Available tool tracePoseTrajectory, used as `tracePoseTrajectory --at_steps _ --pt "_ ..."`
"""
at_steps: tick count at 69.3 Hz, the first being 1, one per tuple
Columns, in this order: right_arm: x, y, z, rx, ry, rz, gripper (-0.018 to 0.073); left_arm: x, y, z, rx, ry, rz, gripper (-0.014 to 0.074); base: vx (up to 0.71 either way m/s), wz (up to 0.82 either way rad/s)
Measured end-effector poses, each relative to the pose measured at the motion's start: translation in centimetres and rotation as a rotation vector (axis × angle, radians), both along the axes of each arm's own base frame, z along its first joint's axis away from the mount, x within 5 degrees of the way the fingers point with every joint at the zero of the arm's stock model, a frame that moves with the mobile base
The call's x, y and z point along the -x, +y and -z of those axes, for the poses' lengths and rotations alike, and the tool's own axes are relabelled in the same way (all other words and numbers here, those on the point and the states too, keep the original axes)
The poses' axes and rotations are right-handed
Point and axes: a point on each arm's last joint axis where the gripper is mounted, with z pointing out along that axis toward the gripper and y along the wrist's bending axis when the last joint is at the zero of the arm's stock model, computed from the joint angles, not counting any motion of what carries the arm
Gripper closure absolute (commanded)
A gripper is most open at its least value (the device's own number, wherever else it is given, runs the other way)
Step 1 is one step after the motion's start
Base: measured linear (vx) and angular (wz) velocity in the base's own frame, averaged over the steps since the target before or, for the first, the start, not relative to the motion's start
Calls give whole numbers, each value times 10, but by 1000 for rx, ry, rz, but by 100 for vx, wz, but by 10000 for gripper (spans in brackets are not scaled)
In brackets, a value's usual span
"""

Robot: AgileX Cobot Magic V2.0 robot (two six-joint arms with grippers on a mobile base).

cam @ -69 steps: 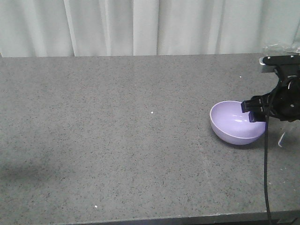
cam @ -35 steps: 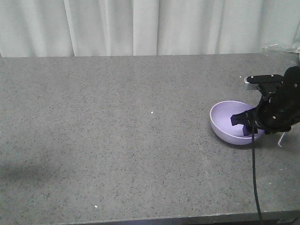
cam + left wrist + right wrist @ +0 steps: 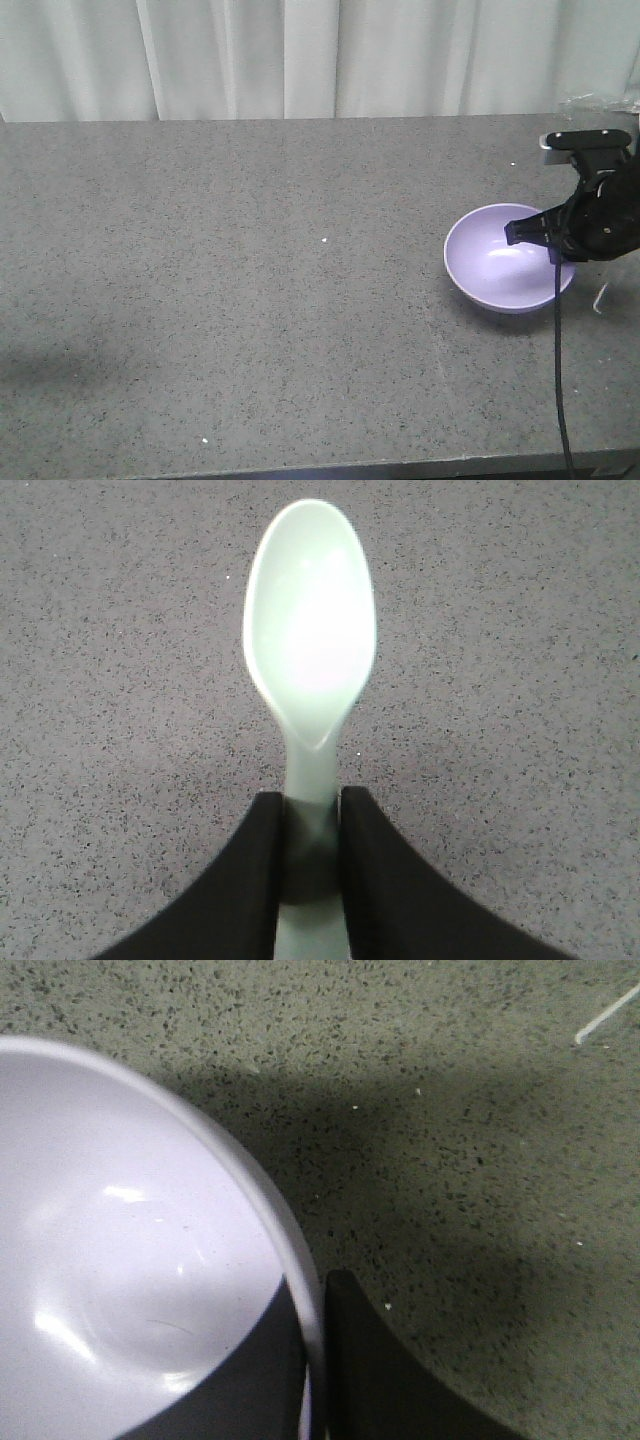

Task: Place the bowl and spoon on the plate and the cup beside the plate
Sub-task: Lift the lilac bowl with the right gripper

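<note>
Rim of the bowl [image 3: 500, 262] is pinched in the right jaws at the frame's right edge. The left jaws clamp the spoon [image 3: 310, 645] by its handle, scoop pointing away.

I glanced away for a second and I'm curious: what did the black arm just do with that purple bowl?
The right gripper dipped into the small round lavender plastic bowl, then came back up clamped on its rim, tipping the bowl so its inside faces the camera more. The bowl remains at the same spot on the grey speckled table; the white curtain is unchanged.
</note>
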Motion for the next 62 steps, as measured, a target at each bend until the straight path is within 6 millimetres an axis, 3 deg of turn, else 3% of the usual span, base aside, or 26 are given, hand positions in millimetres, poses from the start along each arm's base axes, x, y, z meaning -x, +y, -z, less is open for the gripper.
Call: tracePoseTrajectory --at_steps 14,28,37,48,62 --pt "47 -2 -58 -2 -73 14 568 0 0 0 0 0 0 604 0 0" --pt "114 -1 -116 -47 -200 23 568 0 0 0 0 0 0 603 0 0" --pt "155 -1 -141 -71 -297 20 566 0 0 0 0 0 0 603 0 0" --pt "186 -2 -156 -76 -371 19 566 0 0 0 0 0 0 603 0 0" --pt "187 -3 -151 -60 -306 26 566 0 0 0 0 0 0 603 0 0"
